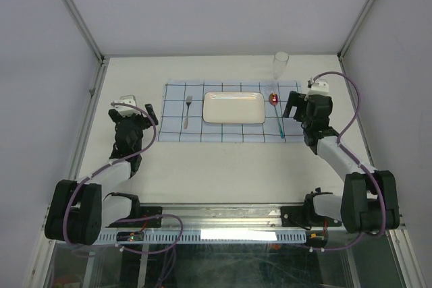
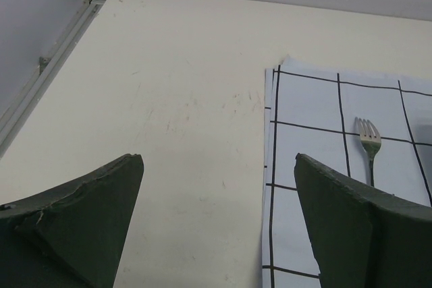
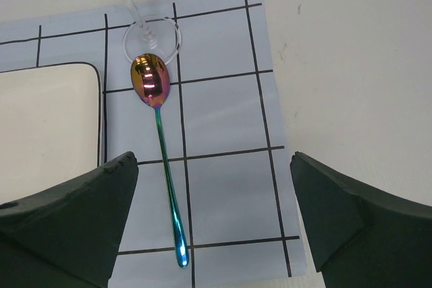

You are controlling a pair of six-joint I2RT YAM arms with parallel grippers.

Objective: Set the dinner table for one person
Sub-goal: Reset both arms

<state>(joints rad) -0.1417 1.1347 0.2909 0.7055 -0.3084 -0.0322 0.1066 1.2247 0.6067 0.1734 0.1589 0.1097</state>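
Observation:
On the cream dinner table (image 1: 135, 166) lies a pale-blue grid cloth (image 1: 175, 133) with a white rectangular plate (image 1: 233, 107) at its middle. A fork (image 1: 187, 111) lies left of the plate and an iridescent spoon (image 1: 277, 114) right of it. A clear stemmed glass (image 1: 281, 65) stands at the cloth's far right corner. My left gripper (image 1: 140, 109) hangs open over the bare table by the cloth's left edge (image 2: 217, 160), holding nothing. My right gripper (image 1: 304, 102) is open above the cloth's right edge (image 3: 212, 156), with the spoon (image 3: 162, 153) lying just inside its left finger, untouched.
Aluminium rails (image 1: 94, 99) and grey walls bound the table on the left, right and back. In the left wrist view the fork (image 2: 369, 143) shows beyond the right finger. The glass's foot (image 3: 152, 35) touches the spoon's bowl end in the right wrist view.

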